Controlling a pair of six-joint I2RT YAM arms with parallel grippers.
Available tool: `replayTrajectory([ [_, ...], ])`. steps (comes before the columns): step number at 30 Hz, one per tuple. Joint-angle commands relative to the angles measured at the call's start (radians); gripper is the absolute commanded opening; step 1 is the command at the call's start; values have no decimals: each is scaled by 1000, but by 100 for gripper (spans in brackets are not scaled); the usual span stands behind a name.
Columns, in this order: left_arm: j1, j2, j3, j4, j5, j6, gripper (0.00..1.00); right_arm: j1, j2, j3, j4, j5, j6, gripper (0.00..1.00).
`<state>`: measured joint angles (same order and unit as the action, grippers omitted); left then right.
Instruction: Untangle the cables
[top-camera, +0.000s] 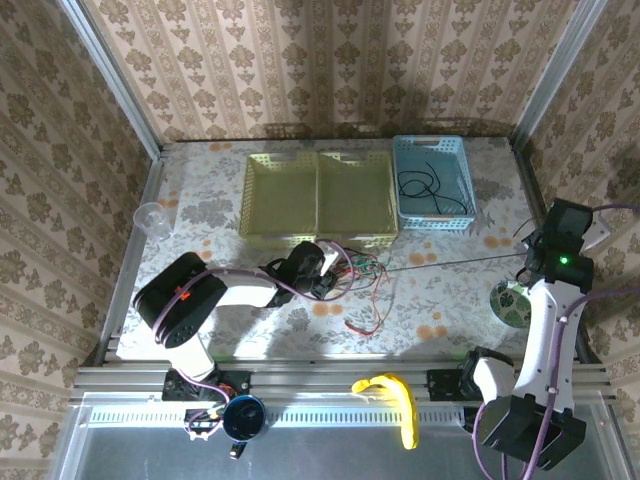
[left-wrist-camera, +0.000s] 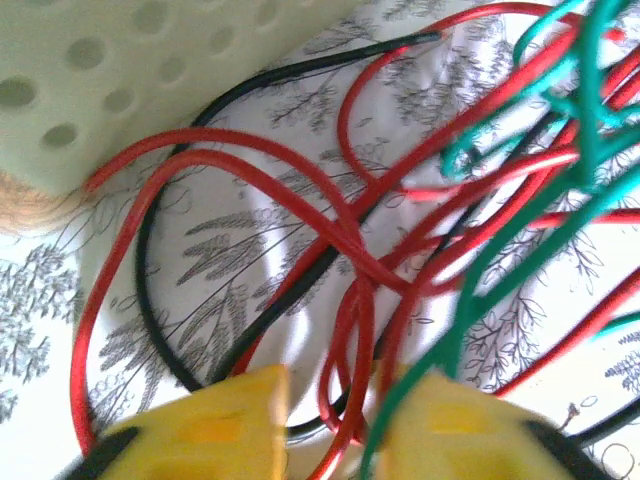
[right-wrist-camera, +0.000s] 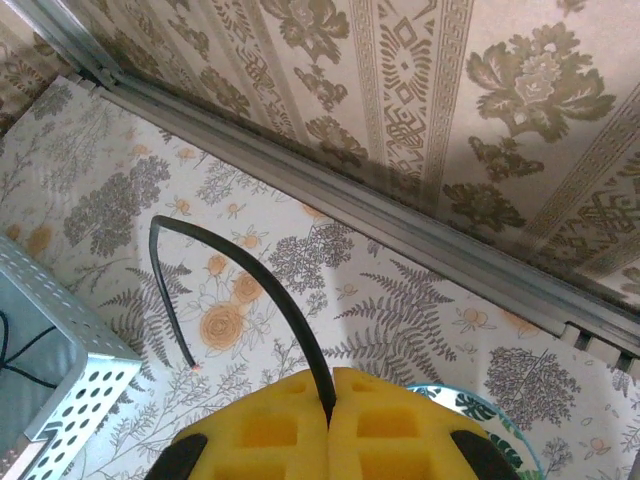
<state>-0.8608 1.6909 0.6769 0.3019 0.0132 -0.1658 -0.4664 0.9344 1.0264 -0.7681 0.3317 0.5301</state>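
Right fingers (right-wrist-camera: 400, 425) clenched on one black cable (right-wrist-camera: 268, 285); left fingers (left-wrist-camera: 215, 430) parted around the tangle.

We record the right gripper (right-wrist-camera: 330, 392) pinching the black cable between its yellow pads, the free end arcing up and left to hang above the floral table (right-wrist-camera: 420, 300) near the blue basket (right-wrist-camera: 70, 400). From above, this cable (top-camera: 450, 262) runs taut from the right gripper (top-camera: 533, 262) to the cables (top-camera: 355, 275) heaped just in front of the two pale baskets (top-camera: 318, 238). We note the left gripper (left-wrist-camera: 335, 400) set low over that heap, red and green strands passing through the gap between its pads; whether any strand is squeezed, we cannot tell. More black cable lies inside the blue basket (top-camera: 432, 226). A patterned plate (top-camera: 508, 300) sits beside the right arm, a clear cup (top-camera: 152, 218) at far left, a banana (top-camera: 398, 398) on the near rail.
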Motion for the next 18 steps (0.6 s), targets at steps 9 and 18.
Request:
replayTrajectory([
  [9, 96, -94, -124, -175, -195, -127, 0, -112, 72, 94, 13, -30, 9, 0],
  [18, 80, -139, -147, -134, -128, -69, 0, -60, 82, 204, 76, -293, -32, 0],
])
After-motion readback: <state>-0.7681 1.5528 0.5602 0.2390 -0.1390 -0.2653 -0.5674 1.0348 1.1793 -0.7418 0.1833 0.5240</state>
